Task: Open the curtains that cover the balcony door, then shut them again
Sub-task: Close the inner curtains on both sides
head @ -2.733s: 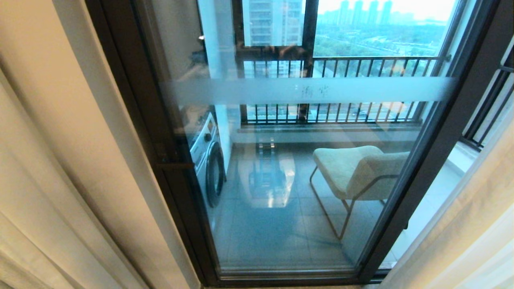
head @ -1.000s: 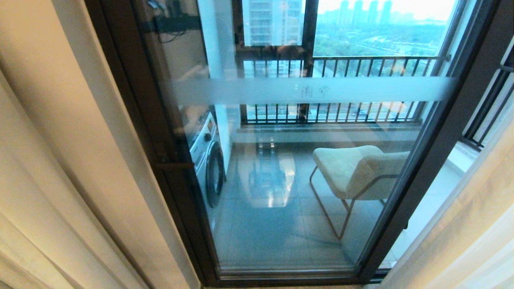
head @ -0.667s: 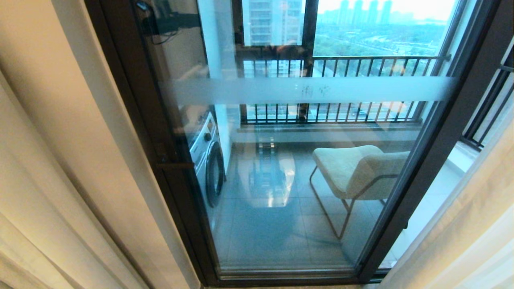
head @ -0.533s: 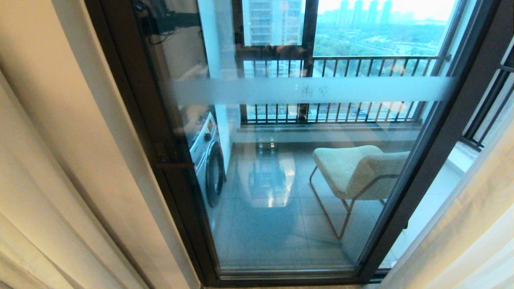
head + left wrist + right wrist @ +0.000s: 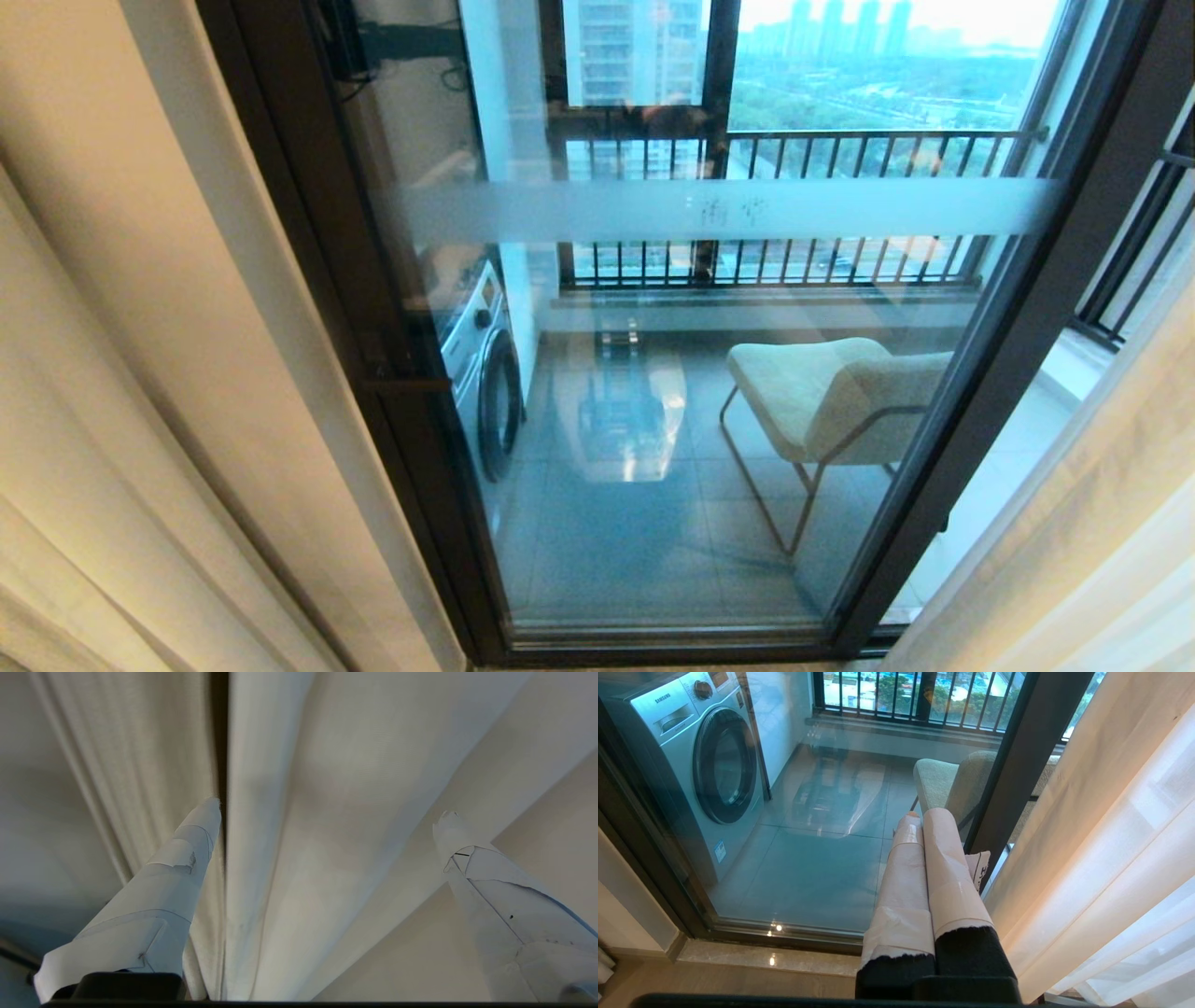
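The curtains stand drawn apart: a cream panel (image 5: 140, 373) on the left, another (image 5: 1102, 523) at the lower right. Between them the balcony door (image 5: 728, 210) shows its glass, frosted band and dark frame (image 5: 308, 280). A dark piece of my left arm (image 5: 392, 42) with a cable shows at the top left. In the left wrist view the left gripper (image 5: 329, 814) is open, its taped fingers (image 5: 187, 858) spread on either side of a thick cream curtain fold (image 5: 289, 812). The right gripper (image 5: 920, 814) is shut and empty, held low facing the glass.
Behind the glass are a washing machine (image 5: 485, 373), a beige chair (image 5: 831, 401) and a barred railing (image 5: 794, 154). A pleated sheer (image 5: 117, 765) hangs beside the fold. A stone sill (image 5: 761, 956) runs under the door. The right curtain (image 5: 1111, 835) hangs close to the right gripper.
A dark part of the left arm has come into the top left of the head view and crept a little higher. Door, curtains and camera have not shifted.
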